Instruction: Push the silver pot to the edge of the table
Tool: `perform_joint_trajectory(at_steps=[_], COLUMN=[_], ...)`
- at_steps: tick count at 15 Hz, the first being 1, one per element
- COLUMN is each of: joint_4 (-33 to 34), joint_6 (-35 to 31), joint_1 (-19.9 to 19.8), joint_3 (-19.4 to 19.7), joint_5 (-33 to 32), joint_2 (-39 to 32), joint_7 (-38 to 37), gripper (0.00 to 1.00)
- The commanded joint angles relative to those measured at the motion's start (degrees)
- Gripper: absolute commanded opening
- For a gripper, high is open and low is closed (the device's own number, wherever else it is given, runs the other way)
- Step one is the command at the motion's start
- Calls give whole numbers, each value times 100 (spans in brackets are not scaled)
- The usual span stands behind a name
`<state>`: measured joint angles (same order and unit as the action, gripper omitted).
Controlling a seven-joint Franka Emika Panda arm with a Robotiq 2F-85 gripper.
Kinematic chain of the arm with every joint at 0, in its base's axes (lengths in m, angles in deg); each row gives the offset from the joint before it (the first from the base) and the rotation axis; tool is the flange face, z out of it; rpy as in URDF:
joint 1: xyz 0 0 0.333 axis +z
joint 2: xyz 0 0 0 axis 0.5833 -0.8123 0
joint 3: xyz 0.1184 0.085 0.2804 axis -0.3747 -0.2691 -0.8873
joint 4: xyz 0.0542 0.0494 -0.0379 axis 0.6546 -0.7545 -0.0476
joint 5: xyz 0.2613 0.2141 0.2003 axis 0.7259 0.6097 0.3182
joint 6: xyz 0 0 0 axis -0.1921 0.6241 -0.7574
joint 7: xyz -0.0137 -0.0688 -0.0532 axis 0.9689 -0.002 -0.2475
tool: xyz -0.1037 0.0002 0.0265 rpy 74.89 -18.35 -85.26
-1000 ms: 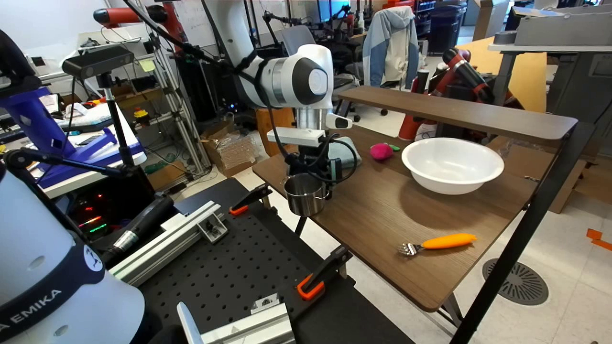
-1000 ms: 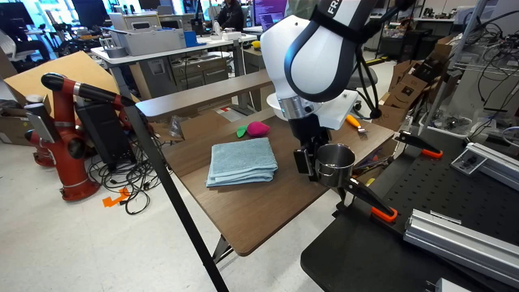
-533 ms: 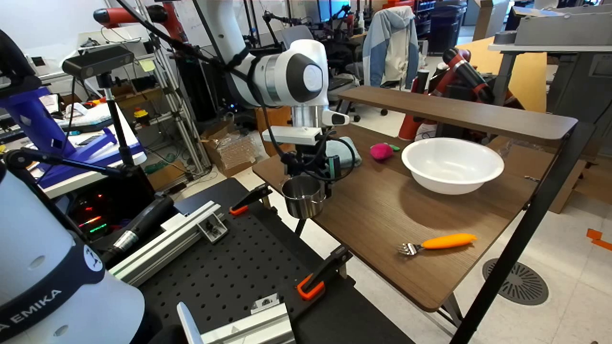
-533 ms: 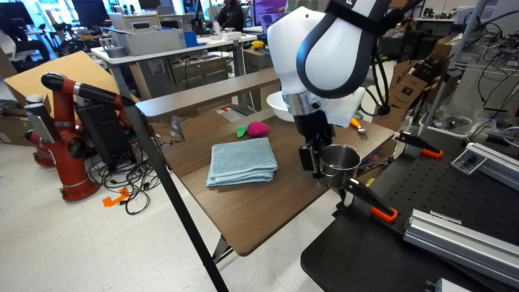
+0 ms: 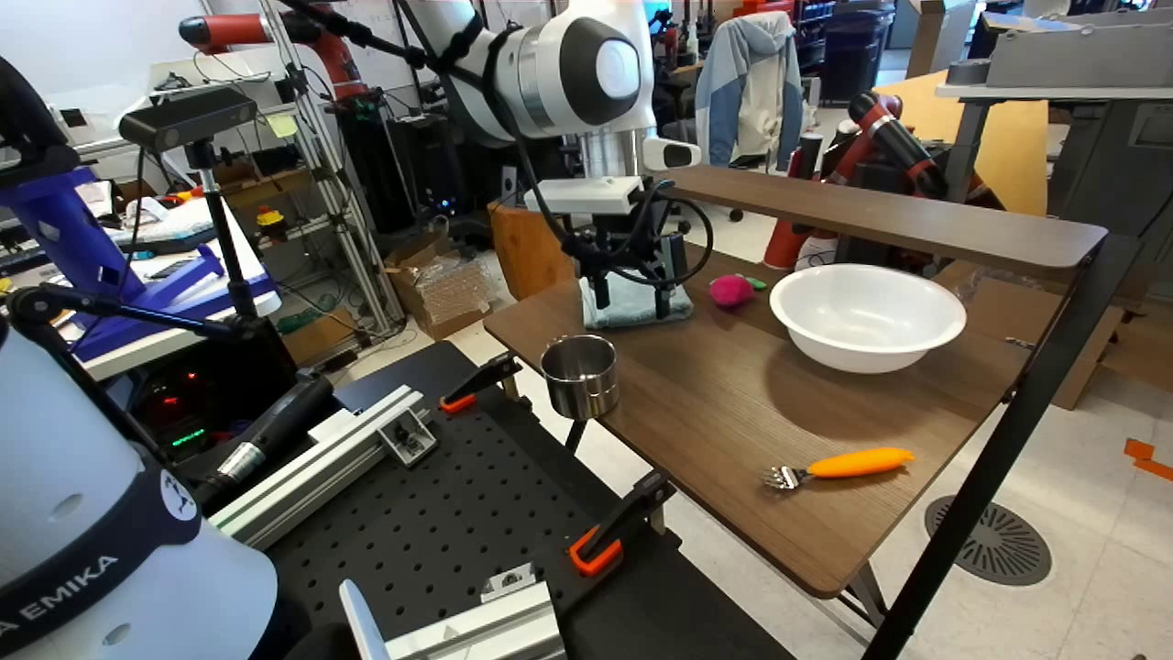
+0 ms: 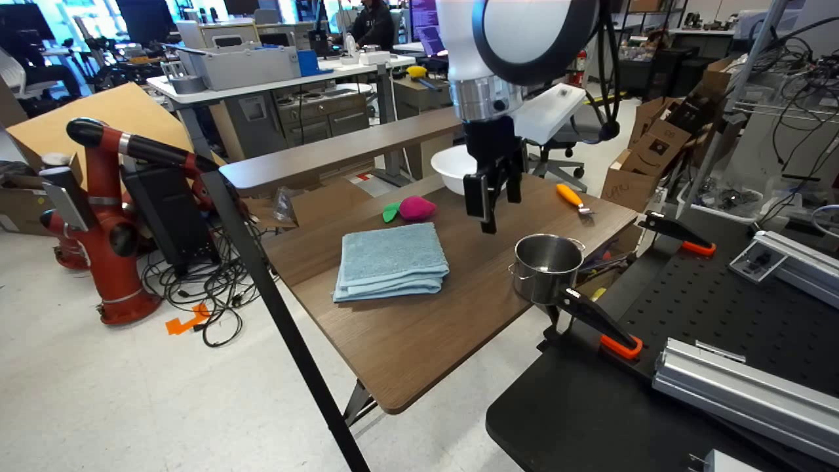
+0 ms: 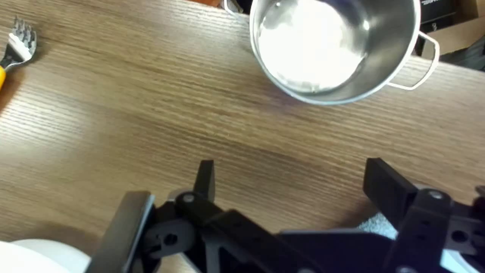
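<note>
The silver pot (image 5: 580,387) stands upright at the long edge of the brown table (image 5: 715,403) that faces the black bench. It also shows in an exterior view (image 6: 539,286), and in the wrist view the pot (image 7: 386,41) overlaps the table edge at the top. How much of its base overhangs is hidden. My gripper (image 5: 632,301) is raised above the table, behind the pot and apart from it. In the wrist view the gripper's fingers (image 7: 290,163) are wide apart with nothing between them. The gripper (image 6: 501,211) also shows in an exterior view.
A folded blue towel (image 6: 393,259), a pink and green toy (image 6: 417,208), a large white bowl (image 5: 866,316) and an orange-handled fork (image 5: 852,464) lie on the table. A raised shelf (image 5: 880,215) runs along the back. Black clamps (image 6: 593,314) sit on the bench edge beside the pot.
The pot first shifted slightly toward the edge with the gripper against it, then stayed put. Since then my gripper has risen and moved back from it, toward the table's middle.
</note>
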<state>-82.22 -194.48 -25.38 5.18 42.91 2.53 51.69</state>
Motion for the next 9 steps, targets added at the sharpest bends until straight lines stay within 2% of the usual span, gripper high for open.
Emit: perform_joint_trajectory(at_steps=[1, 2, 3, 9], joint_4=[-168, -177, -16, -20], joint_6=[3, -21, 14, 18], joint_1=[-242, -302, -150, -155], joint_3=[-169, -203, -74, -79], joint_5=[363, 491, 236, 253], joint_2=[437, 502, 309, 310], joint_7=[242, 320, 111, 125], gripper=[100, 100, 100, 100])
